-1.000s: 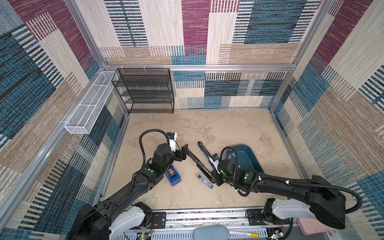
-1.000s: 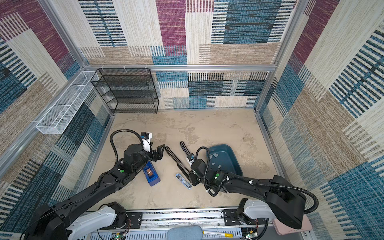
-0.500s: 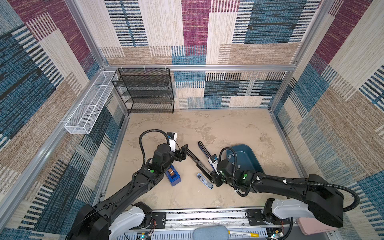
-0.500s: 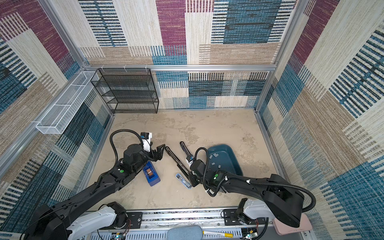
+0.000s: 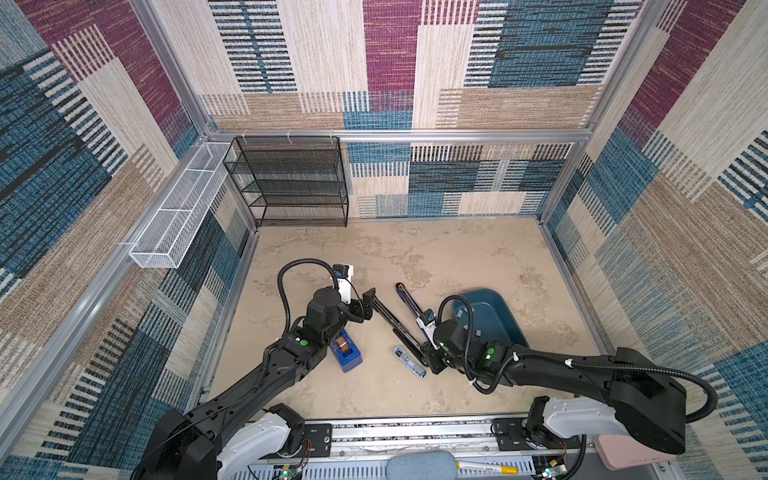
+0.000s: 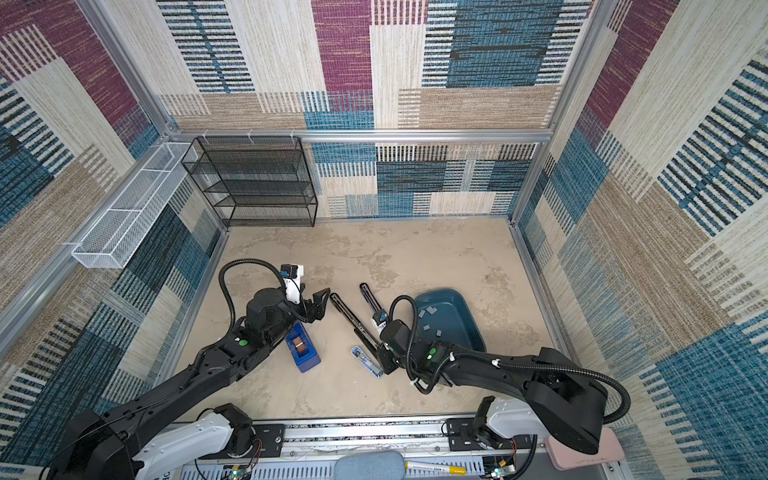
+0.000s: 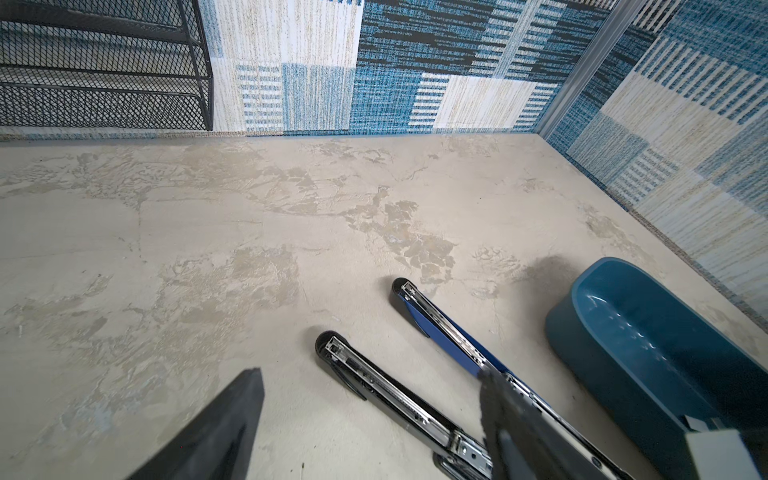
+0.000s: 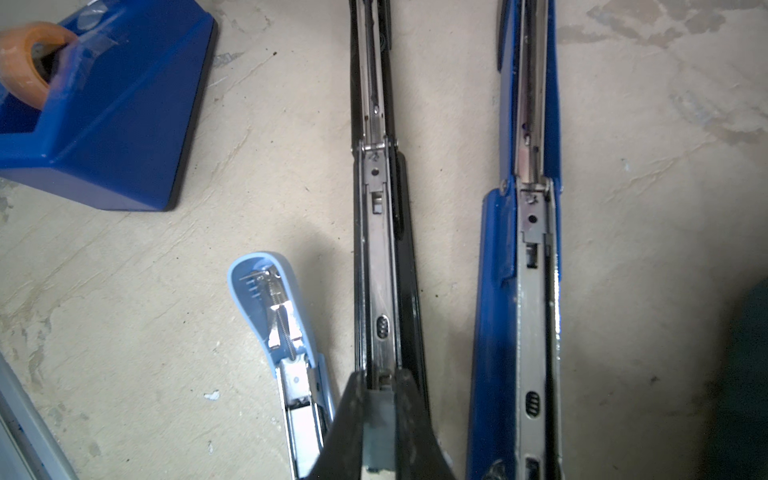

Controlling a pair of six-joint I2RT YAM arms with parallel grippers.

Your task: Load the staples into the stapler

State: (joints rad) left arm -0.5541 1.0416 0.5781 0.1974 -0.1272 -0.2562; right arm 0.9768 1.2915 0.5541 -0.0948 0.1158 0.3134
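— Staple strip (image 8: 378, 430)?
— Pinched tight in right gripper (image 8: 380, 376), bottom centre of frame, lined up over black stapler's (image 8: 376, 270) open channel running straight up-frame.
— Left gripper (image 7: 369, 374)?
— Spread apart, just beside that stapler's far tip. Spare staples (image 6: 427, 311): teal bin (image 6: 453, 328), right of centre.

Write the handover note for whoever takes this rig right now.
Left gripper: open, empty, by the far end of the black stapler.
Right gripper: shut on a staple strip over that stapler's open channel.
Other staples lie in the teal bin.
The blue stapler and light-blue stapler lie open alongside.
Done: stapler opened, strip picked.
Left: seat the strip, close the stapler.
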